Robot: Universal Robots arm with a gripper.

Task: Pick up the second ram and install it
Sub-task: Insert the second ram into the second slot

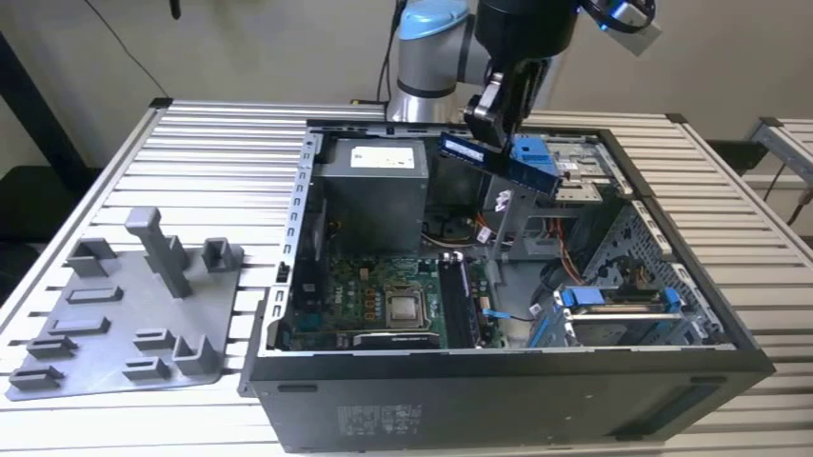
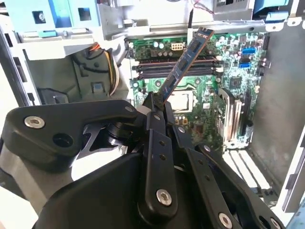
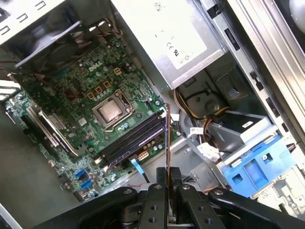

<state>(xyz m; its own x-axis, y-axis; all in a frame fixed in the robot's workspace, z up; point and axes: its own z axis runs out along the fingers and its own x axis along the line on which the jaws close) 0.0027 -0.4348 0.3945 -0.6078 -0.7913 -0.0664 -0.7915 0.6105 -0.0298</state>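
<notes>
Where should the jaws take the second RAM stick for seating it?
Near the middle, jaws closing on the two broad faces, coming from above the open case. The second ram is a thin flat board; the gripper is shut on it so, its ends jutting free over the case.

White lettering dots the green motherboard (image 3: 86, 95), a printed label (image 3: 167, 31) sits on the grey power supply (image 3: 202, 52) and another on the black case's outer panel (image 1: 534, 405), most of it too small to make out.
</notes>
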